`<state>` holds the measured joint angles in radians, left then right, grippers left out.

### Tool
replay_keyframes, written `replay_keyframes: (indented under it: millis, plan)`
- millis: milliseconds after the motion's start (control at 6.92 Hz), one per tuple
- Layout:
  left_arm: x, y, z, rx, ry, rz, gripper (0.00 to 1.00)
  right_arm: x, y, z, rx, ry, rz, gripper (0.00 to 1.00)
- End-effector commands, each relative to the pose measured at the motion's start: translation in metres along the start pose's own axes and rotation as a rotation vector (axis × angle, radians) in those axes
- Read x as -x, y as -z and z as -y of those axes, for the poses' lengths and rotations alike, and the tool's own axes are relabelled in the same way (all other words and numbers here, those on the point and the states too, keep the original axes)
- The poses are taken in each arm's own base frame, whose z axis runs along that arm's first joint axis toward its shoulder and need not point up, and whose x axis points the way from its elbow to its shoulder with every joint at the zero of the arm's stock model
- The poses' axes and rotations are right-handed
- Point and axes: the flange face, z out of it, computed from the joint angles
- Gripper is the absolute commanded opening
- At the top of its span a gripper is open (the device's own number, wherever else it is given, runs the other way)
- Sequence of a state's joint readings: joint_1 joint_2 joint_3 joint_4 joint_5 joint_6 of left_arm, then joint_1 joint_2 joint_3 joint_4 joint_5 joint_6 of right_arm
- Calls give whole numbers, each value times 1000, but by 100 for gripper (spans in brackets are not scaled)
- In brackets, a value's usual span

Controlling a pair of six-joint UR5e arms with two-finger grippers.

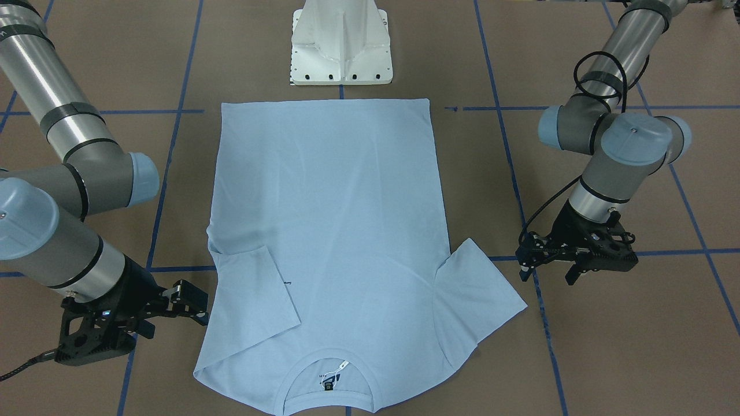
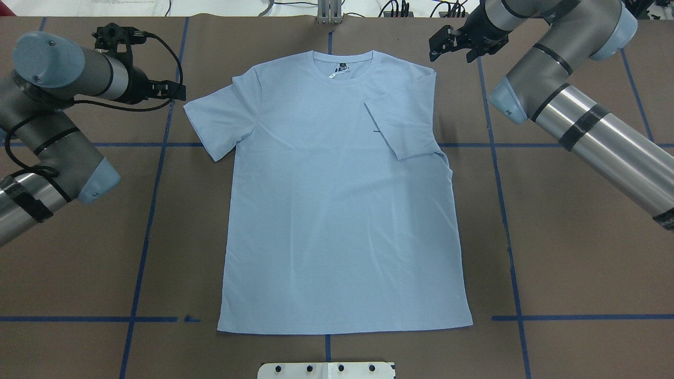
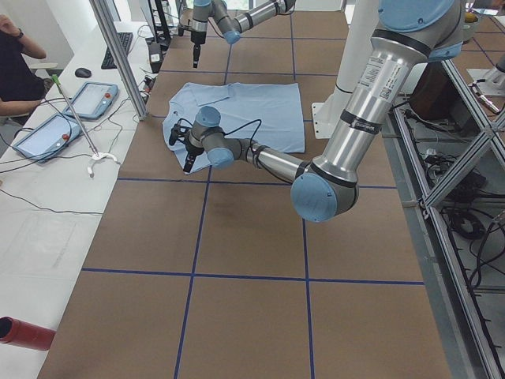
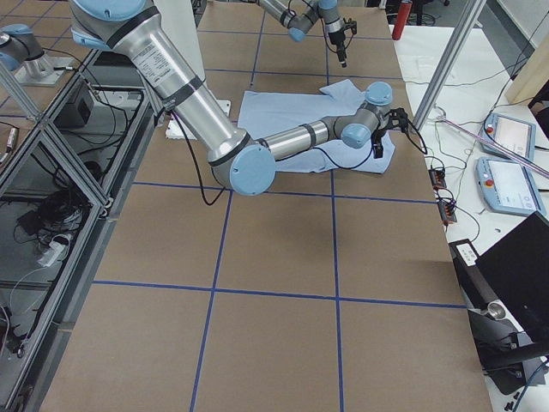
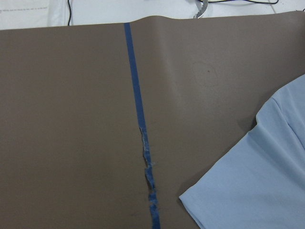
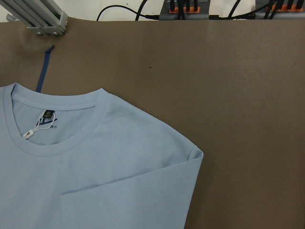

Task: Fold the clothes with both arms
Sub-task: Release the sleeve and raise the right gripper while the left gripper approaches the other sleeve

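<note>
Looking down on the table [image 2: 579, 252], brown and gridded in blue tape [image 2: 149, 221]. Finding the shirt [image 2: 337, 221] lying flat at its middle, long axis running 12 to 6 (clock read on the overhead view), with the collar [image 2: 343, 79] at 12 and the hem at 6 by the base [image 2: 326, 370].

Seeing the left arm [image 2: 52, 142] stretching in from the 9 side, elbow bent, wrist turned toward 3. Seeing the right arm [image 2: 590, 126] stretching in from the 3 side, elbow bent, wrist swung toward 9.

Noting the spread sleeve [image 2: 216, 121] pointing out toward 9 and the folded sleeve [image 2: 403, 123] lying in over the chest.

Placing the left claw [image 1: 549, 274] over bare table just beside the spread sleeve, not touching it, with jaws wide and holding nothing. Putting that sleeve at 3 from it, and so judging the left arm the nearer one for this fold.

Placing the right claw [image 2: 452, 51] near the shoulder on the folded side, with that shoulder at about 7 from it, apart from the cloth, jaws likewise wide and empty.

Judging the coming move as turning on that short gap at 3: closing it, pinching the sleeve edge, carrying it inward to match the other side.

Spotting the label [image 2: 341, 66] inside the collar, with a small white tag [image 2: 331, 75] beside it.
</note>
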<state>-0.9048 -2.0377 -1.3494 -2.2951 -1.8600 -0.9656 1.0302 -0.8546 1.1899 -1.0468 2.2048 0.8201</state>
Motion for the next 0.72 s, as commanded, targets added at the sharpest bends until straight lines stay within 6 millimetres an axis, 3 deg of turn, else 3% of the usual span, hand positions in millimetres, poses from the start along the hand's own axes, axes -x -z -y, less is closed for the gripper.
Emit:
replay_keyframes:
  millis: [0,289,578]
  plan:
    - [-21,-37,-1,-54,12,60,96,3,41,-17,63,61,-61,100]
    - [-12,-64,-5,-74,35,40,92,-5,46,-28,57,66,-69,100]
    - [-14,-76,-19,-59,26,33,86,-3,43,-29,58,71,-71,100]
